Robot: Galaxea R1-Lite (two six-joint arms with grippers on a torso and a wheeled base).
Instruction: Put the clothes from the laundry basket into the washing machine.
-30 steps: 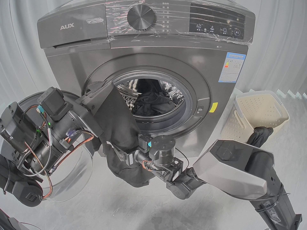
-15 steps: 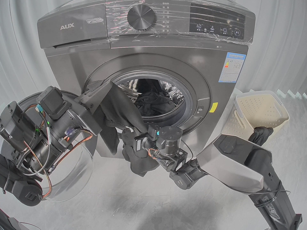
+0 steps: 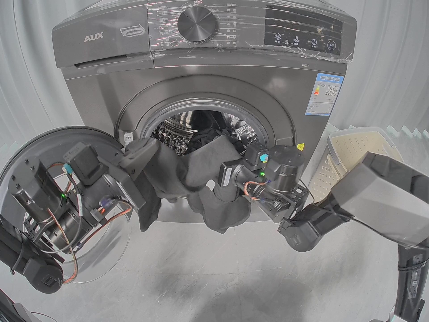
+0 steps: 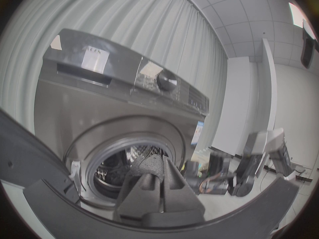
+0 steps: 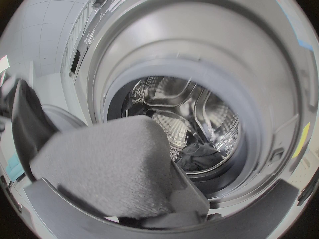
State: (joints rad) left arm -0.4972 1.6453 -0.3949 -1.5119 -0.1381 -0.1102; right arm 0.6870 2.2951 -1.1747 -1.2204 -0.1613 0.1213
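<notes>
Your left hand point(image 3: 142, 150) was clenched on one end of a dark garment point(image 3: 196, 168), just beside the rim of the washing machine point(image 3: 201, 74) opening. In the left wrist view the fingers point(image 4: 143, 190) were pressed together with a tuft of the grey cloth pinched between them. Your right hand point(image 3: 225, 175) was grasping the same garment farther along, in front of the lower lip of the opening. The cloth sagged between both hands, and a fold hung down over the front panel, clear of the floor point(image 3: 201, 273).

The drum point(image 5: 186, 117) stood open, with other dark clothes point(image 5: 199, 156) lying at its bottom. The round door point(image 3: 49, 150) was swung wide to the robot's left, behind your left arm. The pale perforated laundry basket point(image 3: 362, 150) stood on the floor at the machine's right side, partly hidden by your right arm.

The floor was a smooth light grey. A pleated pale curtain point(image 3: 27, 68) hung behind the machine, and the left wrist view showed a tiled ceiling point(image 4: 252, 17) and a white wall point(image 4: 232, 110).
</notes>
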